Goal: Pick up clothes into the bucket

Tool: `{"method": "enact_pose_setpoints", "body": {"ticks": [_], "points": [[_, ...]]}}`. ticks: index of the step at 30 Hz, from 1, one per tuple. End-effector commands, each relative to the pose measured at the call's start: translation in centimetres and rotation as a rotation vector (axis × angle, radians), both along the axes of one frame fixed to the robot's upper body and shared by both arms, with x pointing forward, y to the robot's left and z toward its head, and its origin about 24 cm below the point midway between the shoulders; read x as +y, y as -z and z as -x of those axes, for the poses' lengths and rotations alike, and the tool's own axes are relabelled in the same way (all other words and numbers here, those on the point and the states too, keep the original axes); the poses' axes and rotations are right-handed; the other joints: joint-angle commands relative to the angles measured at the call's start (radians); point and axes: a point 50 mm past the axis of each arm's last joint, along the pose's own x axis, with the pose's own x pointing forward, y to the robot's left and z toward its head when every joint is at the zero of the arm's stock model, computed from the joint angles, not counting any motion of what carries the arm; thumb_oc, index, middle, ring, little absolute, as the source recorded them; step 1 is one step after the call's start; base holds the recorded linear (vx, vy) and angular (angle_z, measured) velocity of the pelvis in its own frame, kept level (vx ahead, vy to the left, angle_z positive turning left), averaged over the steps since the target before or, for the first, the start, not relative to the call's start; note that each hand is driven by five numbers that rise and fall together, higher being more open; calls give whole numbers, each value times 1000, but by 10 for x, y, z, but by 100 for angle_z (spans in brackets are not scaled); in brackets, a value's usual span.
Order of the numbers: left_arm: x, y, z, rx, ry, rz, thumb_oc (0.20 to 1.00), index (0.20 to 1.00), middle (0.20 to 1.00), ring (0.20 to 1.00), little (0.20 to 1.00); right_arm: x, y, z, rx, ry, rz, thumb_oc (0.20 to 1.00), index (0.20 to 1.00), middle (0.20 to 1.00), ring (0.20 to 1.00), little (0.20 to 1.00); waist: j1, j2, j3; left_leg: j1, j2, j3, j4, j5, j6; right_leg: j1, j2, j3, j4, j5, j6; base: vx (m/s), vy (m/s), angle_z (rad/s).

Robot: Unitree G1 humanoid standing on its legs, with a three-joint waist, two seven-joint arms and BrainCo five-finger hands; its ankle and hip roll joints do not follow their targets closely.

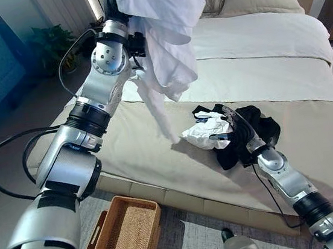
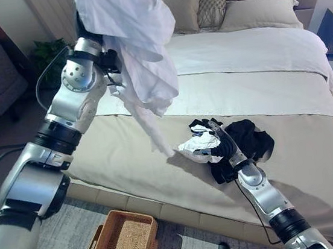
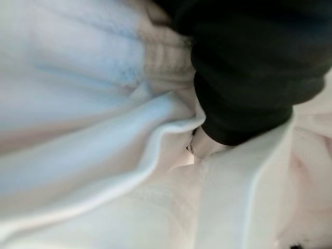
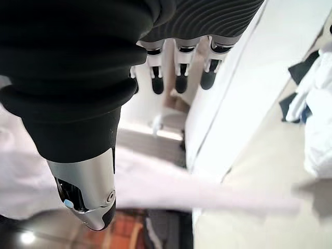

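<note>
White cloth, a shirt-like garment (image 1: 164, 33), hangs high over the near edge of the bed (image 1: 314, 143), draped over the raised left arm, its tail trailing down towards the bedcover. The left hand (image 3: 207, 148) is buried in the folds, its fingers clamped on the fabric, and the garment is carried there. The wicker basket (image 1: 127, 235) that serves as the bucket stands on the rug on the floor, just off the foot of the bed and well below the garment.

On the bedcover lies a small heap of black and white clothes (image 1: 231, 130). The right hand (image 1: 234, 122) reaches over that heap; in the right wrist view its fingers (image 4: 180, 80) are straight and apart, holding nothing.

The step in hand looks like the carry: one garment is up, not yet in the basket. The next move calls for swinging the left arm down and out over the basket, low enough that the long tail falls inside its rim instead of draping over the edge
</note>
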Motion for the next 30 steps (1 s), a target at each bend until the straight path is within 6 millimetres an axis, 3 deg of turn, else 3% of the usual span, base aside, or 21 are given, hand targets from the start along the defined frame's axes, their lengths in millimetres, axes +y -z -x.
{"method": "enact_pose_setpoints", "body": {"ticks": [1,6,7,8,9,12,13,14,15,19,23,30], "points": [[7,-57,14,-209,-27,76,200,200,200,200,200,5,-2,-1,-39,-15,13,1000,1000,1000,1000,1000,53,-53,-38,-38,-58,-47,122,-116,32,-19,-62,-31,109,-56,60,-1,6,9],[36,-50,20,-251,-115,77,200,200,200,200,200,-2,27,6,51,31,107,1000,1000,1000,1000,1000,67,-56,-30,-40,-61,-57,128,-118,31,-16,-64,-41,113,-59,58,-11,8,5],[55,-46,27,-298,-179,28,200,200,200,200,200,-10,49,14,139,59,151,1000,1000,1000,1000,1000,80,-60,-22,-45,-62,-61,132,-117,31,-18,-65,-45,115,-59,57,-29,8,12],[55,-45,27,-297,-182,27,200,200,200,200,200,-9,50,14,139,57,152,1000,1000,1000,1000,1000,78,-60,-23,-45,-62,-62,132,-118,31,-18,-65,-45,116,-60,57,-51,11,15],[80,-37,37,-329,-252,-22,200,200,200,200,200,-17,73,24,236,79,207,1000,1000,1000,1000,1000,89,-66,-15,-52,-61,-68,136,-117,29,-20,-64,-49,118,-61,56,-43,1,9],[111,-29,55,-378,-344,-91,200,200,200,200,200,-37,109,48,406,148,256,1000,1000,1000,1000,1000,106,-76,-2,-65,-61,-75,142,-117,26,-29,-64,-59,125,-60,55,-48,5,8],[111,-29,55,-378,-344,-91,200,200,200,200,200,-37,109,48,406,148,256,1000,1000,1000,1000,1000,105,-75,-2,-65,-61,-75,142,-117,26,-29,-64,-59,125,-60,55,-68,7,15],[129,-25,72,-413,-376,-93,200,200,200,200,200,-52,137,73,556,234,267,1000,1000,1000,1000,1000,122,-84,12,-78,-62,-84,150,-117,25,-39,-63,-64,132,-61,52,-66,-1,16],[132,-20,73,-403,-379,-89,200,200,200,200,200,-51,140,74,571,243,257,1000,1000,1000,1000,1000,124,-86,16,-82,-62,-87,154,-117,25,-42,-62,-65,135,-61,51,-85,3,22],[158,-17,102,-458,-451,-113,200,200,200,200,200,-60,173,118,781,288,279,1000,1000,1000,1000,1000,147,-99,40,-108,-62,-106,167,-115,23,-61,-59,-80,145,-63,44,-62,0,13],[178,-7,127,-475,-490,-88,200,200,200,200,200,-66,189,147,915,302,323,1000,1000,1000,1000,1000,171,-114,60,-136,-63,-127,185,-114,21,-77,-58,-95,158,-67,37,-48,-9,19],[194,31,137,-354,-478,17,200,200,200,200,200,-72,182,140,867,293,343,1000,1000,1000,1000,1000,195,-130,95,-177,-70,-163,214,-110,20,-107,-60,-119,199,-84,27,-41,-4,14]]}}
